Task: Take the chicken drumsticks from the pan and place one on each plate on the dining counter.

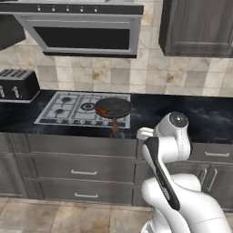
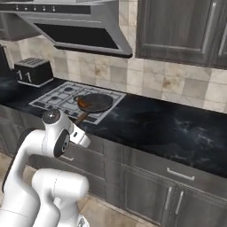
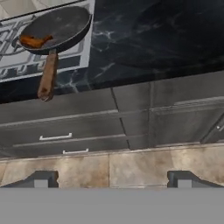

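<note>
The round dark shallow frying pan (image 1: 113,107) with its long brown wooden handle sits on the silver gas stovetop (image 1: 68,108) of the black-topped wall counter (image 2: 168,124), at about 10 o'clock in the hand view. Inside it, toward its 9 o'clock edge, lies a golden-orange chicken drumstick (image 3: 36,41); a second piece cannot be told apart there. The gripper (image 3: 110,179) hangs well apart from the pan, over the grey drawer fronts (image 3: 83,131) and tiled floor, its fingertips spread wide and holding nothing. As a judgement, the task is partway: one drumstick is already out of the pan, and one delivery to a plate remains.
</note>
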{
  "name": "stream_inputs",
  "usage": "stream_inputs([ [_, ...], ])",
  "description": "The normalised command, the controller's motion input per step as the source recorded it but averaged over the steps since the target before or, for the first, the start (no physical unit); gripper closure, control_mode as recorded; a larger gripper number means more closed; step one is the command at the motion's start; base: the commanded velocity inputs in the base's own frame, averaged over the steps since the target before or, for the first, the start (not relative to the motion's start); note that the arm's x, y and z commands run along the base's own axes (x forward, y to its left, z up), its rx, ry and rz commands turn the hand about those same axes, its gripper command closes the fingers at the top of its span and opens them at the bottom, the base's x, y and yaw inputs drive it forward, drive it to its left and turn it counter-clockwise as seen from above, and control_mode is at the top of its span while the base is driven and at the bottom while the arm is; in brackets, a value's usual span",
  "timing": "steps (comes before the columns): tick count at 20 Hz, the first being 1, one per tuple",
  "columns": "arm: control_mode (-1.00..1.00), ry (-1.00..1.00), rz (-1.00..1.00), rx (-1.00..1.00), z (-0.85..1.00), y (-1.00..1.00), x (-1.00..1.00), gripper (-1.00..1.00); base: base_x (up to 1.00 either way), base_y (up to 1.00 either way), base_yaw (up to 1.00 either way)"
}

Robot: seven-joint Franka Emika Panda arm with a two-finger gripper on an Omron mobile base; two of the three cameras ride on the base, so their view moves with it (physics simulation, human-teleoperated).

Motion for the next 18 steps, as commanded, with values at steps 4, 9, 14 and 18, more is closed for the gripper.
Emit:
stream_inputs([
  [4, 1.00, 0.00, 0.00, 0.00, 0.00, 0.00, 0.00, -1.00, 0.50, 0.76, -0.33],
  [9, 1.00, 0.00, 0.00, 0.00, 0.00, 0.00, 0.00, -1.00, 0.37, 0.89, -0.34],
  [14, 1.00, 0.00, 0.00, 0.00, 0.00, 0.00, 0.00, -1.00, 0.54, 0.80, -0.33],
  [18, 1.00, 0.00, 0.00, 0.00, 0.00, 0.00, 0.00, -1.00, 0.66, 0.64, -0.38],
])
